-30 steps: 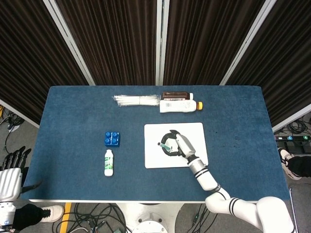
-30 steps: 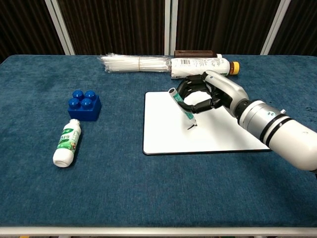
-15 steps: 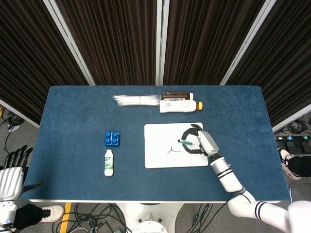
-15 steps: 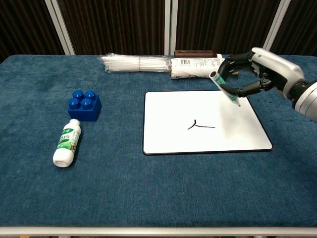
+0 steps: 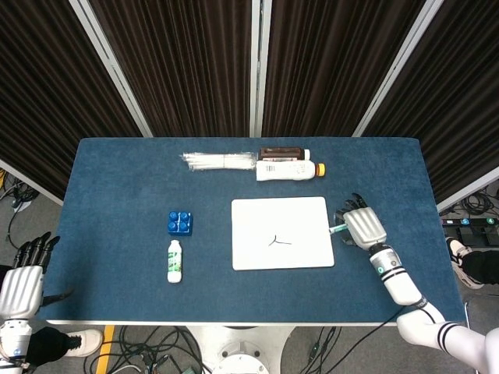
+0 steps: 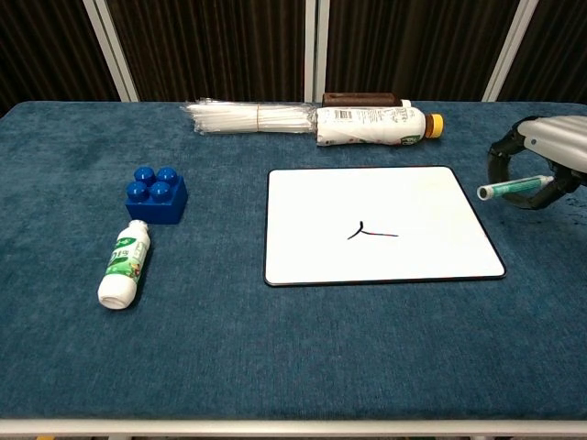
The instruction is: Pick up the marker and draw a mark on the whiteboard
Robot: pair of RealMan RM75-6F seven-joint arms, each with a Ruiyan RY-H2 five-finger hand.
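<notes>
The whiteboard (image 5: 281, 233) (image 6: 381, 225) lies flat at the table's middle and carries a small black mark (image 6: 371, 231) near its centre. My right hand (image 5: 362, 228) (image 6: 541, 160) hovers over the blue cloth just right of the board, off its edge. It holds the marker (image 6: 514, 189) (image 5: 338, 229), a white and green pen lying nearly level with one end pointing back toward the board. My left hand (image 5: 22, 280) hangs beside the table's left front corner, fingers apart, holding nothing.
A blue toy brick (image 6: 156, 193) and a small lying white bottle (image 6: 123, 265) sit left of the board. Behind the board lie a bundle of straws (image 6: 249, 117), a large white bottle (image 6: 374, 126) and a dark bottle (image 6: 359, 98).
My right hand drew the mark, then lifted the marker and carried it rightward off the whiteboard to the cloth beside it. The left hand stayed put.
</notes>
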